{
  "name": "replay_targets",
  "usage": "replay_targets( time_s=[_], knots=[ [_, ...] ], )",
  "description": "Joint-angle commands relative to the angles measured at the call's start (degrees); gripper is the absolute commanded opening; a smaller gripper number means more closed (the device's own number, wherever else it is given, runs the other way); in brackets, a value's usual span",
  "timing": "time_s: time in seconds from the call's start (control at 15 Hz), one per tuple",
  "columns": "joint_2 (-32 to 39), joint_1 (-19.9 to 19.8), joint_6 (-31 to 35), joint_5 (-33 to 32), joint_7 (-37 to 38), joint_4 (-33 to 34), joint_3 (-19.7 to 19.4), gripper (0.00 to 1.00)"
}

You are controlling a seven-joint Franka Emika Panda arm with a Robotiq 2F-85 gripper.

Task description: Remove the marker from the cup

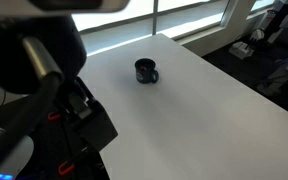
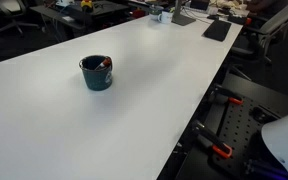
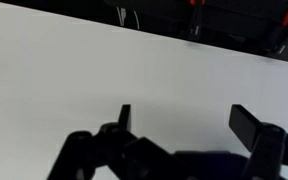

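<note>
A small dark mug, the cup [image 1: 146, 71] [image 2: 96, 73], stands on the white table [image 1: 194, 110] [image 2: 154, 70] in both exterior views. A reddish-brown marker [image 2: 103, 65] leans inside it, its tip showing at the rim. In the wrist view my gripper [image 3: 184, 118] hangs open over bare white tabletop, nothing between its two dark fingers [image 3: 125, 117]. The cup does not appear in the wrist view. My arm [image 1: 44, 70] fills the left of an exterior view, well away from the cup.
Orange-handled clamps [image 2: 222, 151] sit on a dark frame along the table's edge. Windows [image 1: 154, 15] run behind the table in an exterior view; desks with clutter [image 2: 174, 12] stand at its far end. Dark chairs and gear [image 1: 269, 45] stand beside the table.
</note>
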Motion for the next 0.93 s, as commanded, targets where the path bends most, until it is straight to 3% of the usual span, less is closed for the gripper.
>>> replay_targets(
  time_s=[0.0, 0.87],
  knots=[
    [0.2, -0.8, 0.0, 0.7, -0.5, 0.0, 0.8, 1.0],
    [1.8, -0.8, -0.8, 0.4, 2.1, 0.7, 3.0, 1.0]
  ],
)
